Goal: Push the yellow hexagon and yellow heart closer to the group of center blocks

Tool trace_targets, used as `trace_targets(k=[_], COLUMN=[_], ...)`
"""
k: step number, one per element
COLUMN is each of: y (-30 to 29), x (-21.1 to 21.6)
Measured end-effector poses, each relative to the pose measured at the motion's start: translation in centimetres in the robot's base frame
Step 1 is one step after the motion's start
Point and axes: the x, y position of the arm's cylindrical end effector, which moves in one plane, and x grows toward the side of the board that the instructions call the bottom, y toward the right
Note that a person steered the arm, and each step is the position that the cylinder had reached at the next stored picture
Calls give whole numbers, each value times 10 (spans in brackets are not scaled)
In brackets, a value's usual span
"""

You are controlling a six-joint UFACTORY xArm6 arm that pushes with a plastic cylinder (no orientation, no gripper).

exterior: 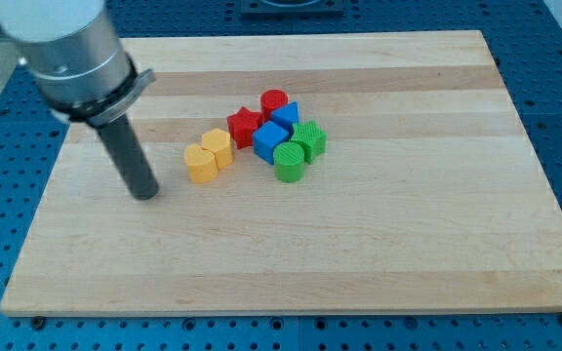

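Observation:
Two yellow blocks touch each other left of the centre group: the yellow heart [201, 163] at lower left and the yellow hexagon [217, 146] at upper right. The centre group holds a red star [245, 126], a red cylinder [274, 102], two blue blocks [270, 140] [286, 118] and two green blocks [289, 162] [309, 139]. The yellow hexagon sits a small gap left of the red star. My tip [145, 194] rests on the board left of the yellow heart, about a block's width away, touching nothing.
The wooden board [379, 244] lies on a blue perforated table. The arm's grey housing [66, 49] fills the view's top left above the rod.

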Motion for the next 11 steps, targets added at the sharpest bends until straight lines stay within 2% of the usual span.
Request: trace_targets(k=[1,2,3,4,5,8,11], y=[27,19,15,38,73,78,92], x=[-16,-2,-12,-23,-22,17,9])
